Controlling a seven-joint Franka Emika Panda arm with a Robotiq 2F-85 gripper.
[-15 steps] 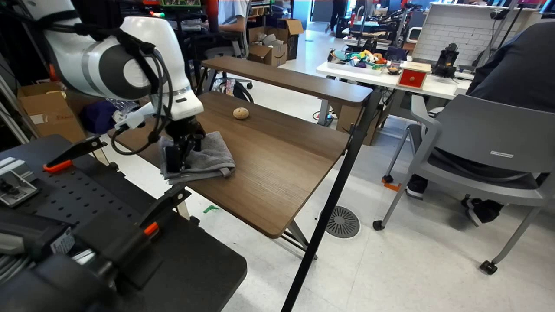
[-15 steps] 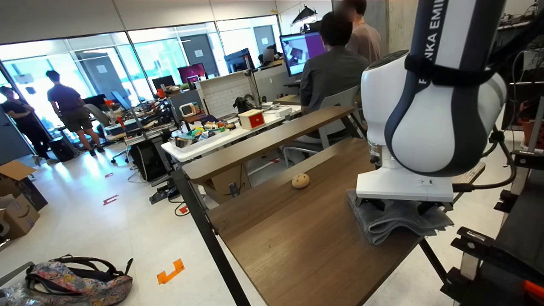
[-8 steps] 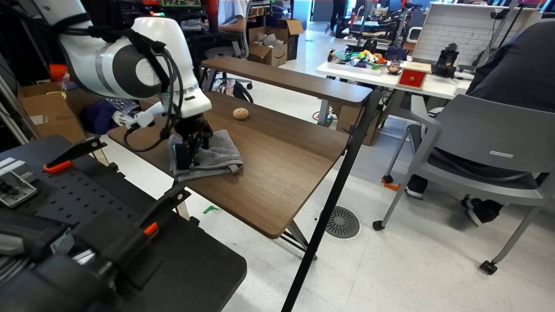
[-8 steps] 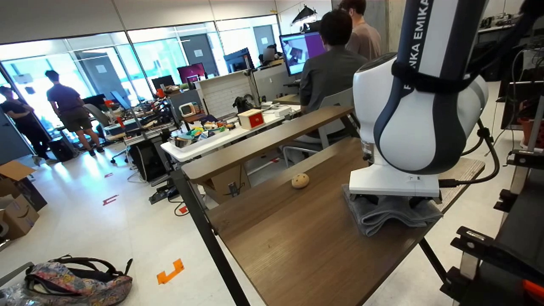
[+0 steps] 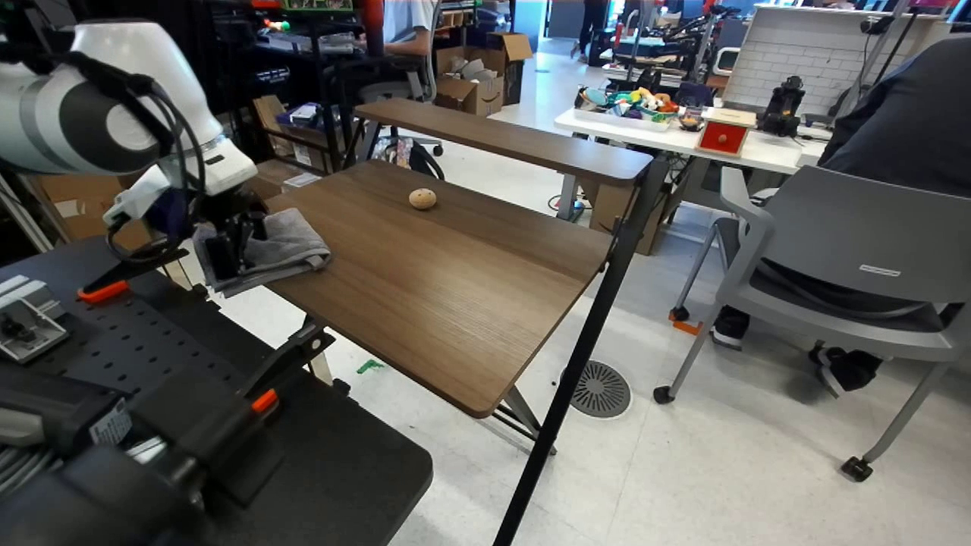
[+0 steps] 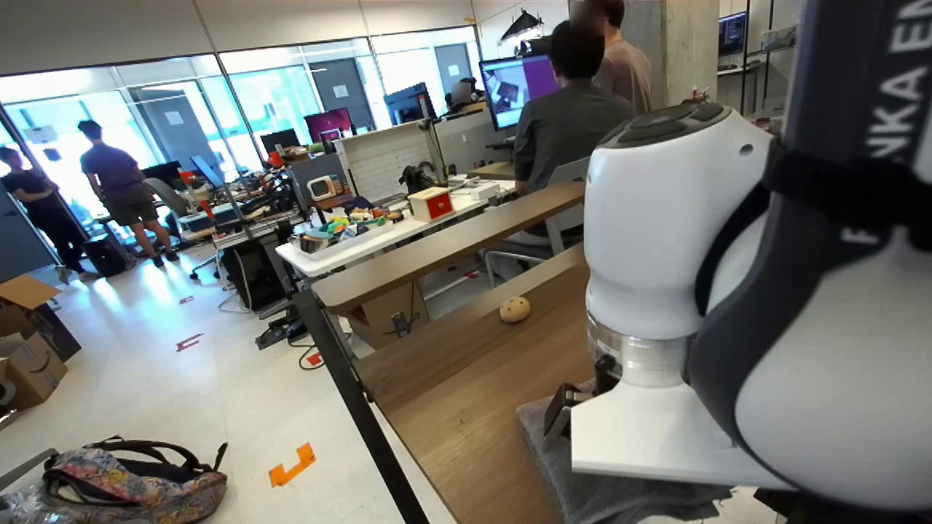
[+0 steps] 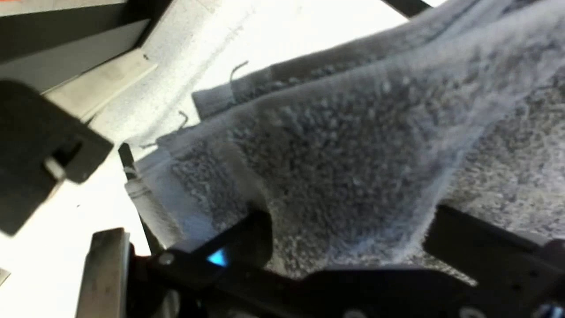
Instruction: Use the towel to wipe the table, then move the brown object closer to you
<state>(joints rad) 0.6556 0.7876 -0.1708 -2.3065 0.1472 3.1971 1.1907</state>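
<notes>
The towel, grey and folded, lies at the edge of the brown wood-grain table, partly jutting past it. My gripper is down on the cloth. In the wrist view the gripper stands open, its dark fingers wide apart, with towel bulging up between them. The fingertips sink into the cloth, so their ends are hidden. In an exterior view the white mount and arm cover most of the towel. The brown object, small, round and speckled, rests apart from the towel towards the far side.
A raised shelf runs along the table's far side. Beside the near edge stands a black workbench with clamps jutting towards the table. A slanted black leg rises at one end. Someone sits on a grey chair beyond.
My gripper and the towel have slid together, first slightly right and then well to the left, ending over the table's edge. The brown object has stayed put.
</notes>
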